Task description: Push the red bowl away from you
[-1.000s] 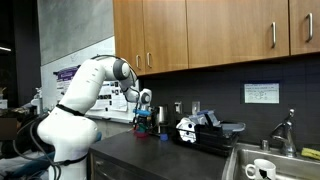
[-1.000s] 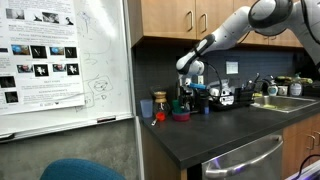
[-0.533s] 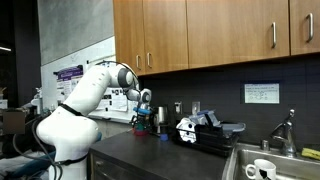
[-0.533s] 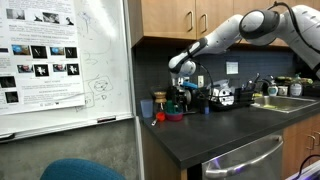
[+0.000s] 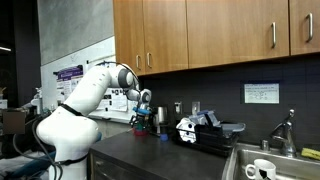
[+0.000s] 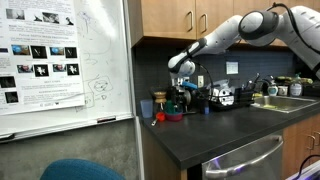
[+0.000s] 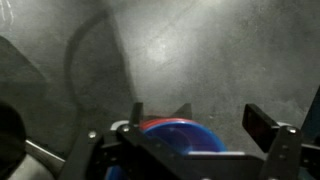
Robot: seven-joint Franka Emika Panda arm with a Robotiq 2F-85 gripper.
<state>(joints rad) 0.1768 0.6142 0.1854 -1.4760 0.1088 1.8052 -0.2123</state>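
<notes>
In the wrist view the red bowl shows only as a thin red rim, mostly hidden behind a blue-purple dish that lies between my fingers. My gripper is open, one finger on each side of the dish, close above the dark counter. In both exterior views the gripper hangs low over the dishes at the back of the counter, near the wall. There the red bowl can be made out under the gripper.
Cups stand by the wall beside the gripper. A dish rack with utensils and a sink with a faucet lie further along the counter. Wooden cabinets hang above. A whiteboard stands at the counter's end.
The arm has shifted only slightly over the dishes. In the last half second it has barely moved.
</notes>
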